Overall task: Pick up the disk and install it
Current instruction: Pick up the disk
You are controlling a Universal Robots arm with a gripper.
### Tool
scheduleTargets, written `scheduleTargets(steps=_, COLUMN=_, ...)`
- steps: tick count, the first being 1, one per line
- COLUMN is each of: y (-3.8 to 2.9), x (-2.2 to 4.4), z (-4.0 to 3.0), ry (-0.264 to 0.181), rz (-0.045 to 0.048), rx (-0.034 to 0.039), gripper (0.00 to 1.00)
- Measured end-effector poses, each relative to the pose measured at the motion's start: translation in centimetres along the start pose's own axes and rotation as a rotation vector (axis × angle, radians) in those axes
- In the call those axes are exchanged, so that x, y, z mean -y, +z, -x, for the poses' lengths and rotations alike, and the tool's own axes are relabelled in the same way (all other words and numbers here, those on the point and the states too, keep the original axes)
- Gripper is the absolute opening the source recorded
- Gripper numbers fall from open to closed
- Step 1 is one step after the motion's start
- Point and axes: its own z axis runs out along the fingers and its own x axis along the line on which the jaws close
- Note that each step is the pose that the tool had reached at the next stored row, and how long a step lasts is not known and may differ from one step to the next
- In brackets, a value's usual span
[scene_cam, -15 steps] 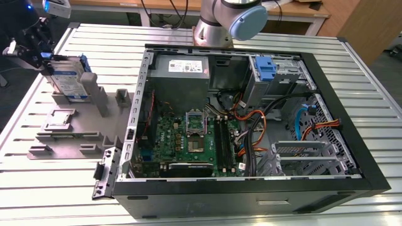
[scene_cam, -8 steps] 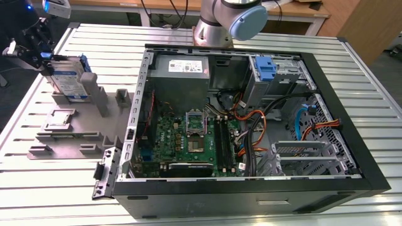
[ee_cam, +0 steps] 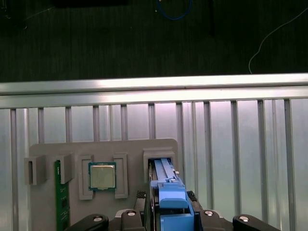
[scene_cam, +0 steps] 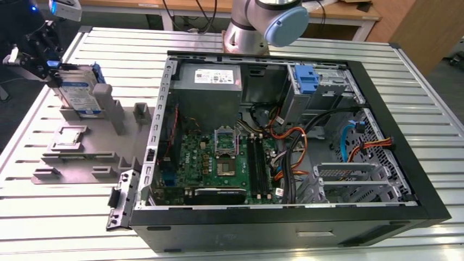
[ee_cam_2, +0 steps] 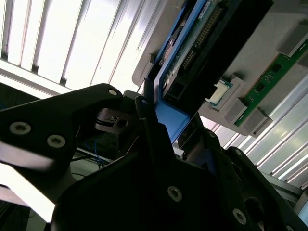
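Gripper [scene_cam: 56, 72]: clamped on the blue-framed upper end of the disk [scene_cam: 78, 92], a finger on either side.
Disk: upright in a slot of the grey holder [scene_cam: 87, 149], well apart from the open computer case [scene_cam: 290, 224].
Holder: on the slatted bench [scene_cam: 43, 217], also carrying a processor chip [ee_cam: 101, 175].

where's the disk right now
The disk stands on edge in a slot of the grey holder at the exterior view's left, outside the open computer case. The gripper is at its upper end.
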Motion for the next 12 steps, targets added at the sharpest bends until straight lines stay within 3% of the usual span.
scheduleTargets(steps=4, y=0.00, x=0.00, z=0.00, ry=0.000, rz=0.0000, rx=0.0000, gripper=0.43)
scheduleTargets(steps=5, y=0.00, x=0.00, z=0.00, ry=0.000, rz=0.0000, rx=0.0000, gripper=0.37)
scheduleTargets(steps=12, y=0.01, x=0.00, z=0.00, ry=0.000, rz=0.0000, rx=0.0000, gripper=0.37)
